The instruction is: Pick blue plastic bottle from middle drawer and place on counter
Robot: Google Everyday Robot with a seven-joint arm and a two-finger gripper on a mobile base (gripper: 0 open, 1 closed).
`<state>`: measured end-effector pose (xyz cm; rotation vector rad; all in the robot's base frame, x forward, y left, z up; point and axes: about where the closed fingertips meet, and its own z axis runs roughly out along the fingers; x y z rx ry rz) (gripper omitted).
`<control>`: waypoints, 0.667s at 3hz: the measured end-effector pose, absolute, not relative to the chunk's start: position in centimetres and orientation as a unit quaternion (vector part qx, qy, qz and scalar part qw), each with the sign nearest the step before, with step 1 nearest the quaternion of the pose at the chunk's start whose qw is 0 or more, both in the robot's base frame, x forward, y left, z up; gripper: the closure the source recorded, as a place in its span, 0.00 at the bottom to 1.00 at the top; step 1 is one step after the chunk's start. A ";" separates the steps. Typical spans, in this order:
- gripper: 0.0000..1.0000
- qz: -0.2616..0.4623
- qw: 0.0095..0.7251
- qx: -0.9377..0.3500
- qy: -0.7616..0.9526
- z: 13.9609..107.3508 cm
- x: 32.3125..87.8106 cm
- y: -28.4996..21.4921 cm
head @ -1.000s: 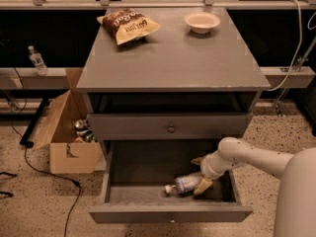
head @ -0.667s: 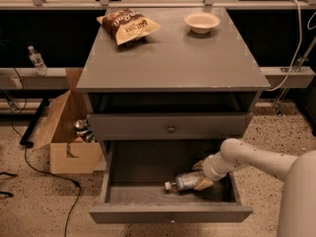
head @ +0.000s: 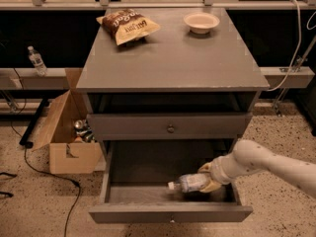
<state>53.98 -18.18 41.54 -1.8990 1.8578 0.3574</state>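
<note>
Since a second ago the pale two-finger gripper (head: 204, 180) has risen a little in the drawer and levelled out along the small clear blue plastic bottle (head: 190, 182) with its white cap, which has hardly shifted. One of the fingers (head: 210, 187) sits under the bottle's base end and the other over it, clamped on it. The bottle lies on its side with its cap pointing left, on the dark floor of the wide grey wooden middle drawer (head: 170, 213), in the right half close to the front panel. That drawer stands pulled out beneath the closed grey upper drawer front (head: 128, 126) with its round metal knob (head: 170, 129). The white jointed arm (head: 269, 161) reaches in from the right, over the drawer's right wall. Above, the matte grey wooden counter (head: 173, 63) carries a crumpled brown snack bag (head: 129, 25) at its far left corner and a shallow cream bowl (head: 201, 21) near its far right corner. Left of the cabinet, an open brown cardboard box (head: 66, 154) holding cans (head: 81, 128) stands on the speckled terrazzo floor (head: 281, 132). A black cable (head: 49, 174) trails past the box. A slim clear bottle (head: 36, 60) stands on a low grey ledge (head: 19, 79) against the dark wall. A white cable (head: 296, 43) hangs beyond the counter's right edge.
</note>
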 end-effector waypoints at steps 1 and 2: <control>1.00 0.131 0.285 -0.675 0.668 48.2 52.8 -21.7; 1.00 0.131 0.322 -0.657 0.669 54.7 52.9 -25.3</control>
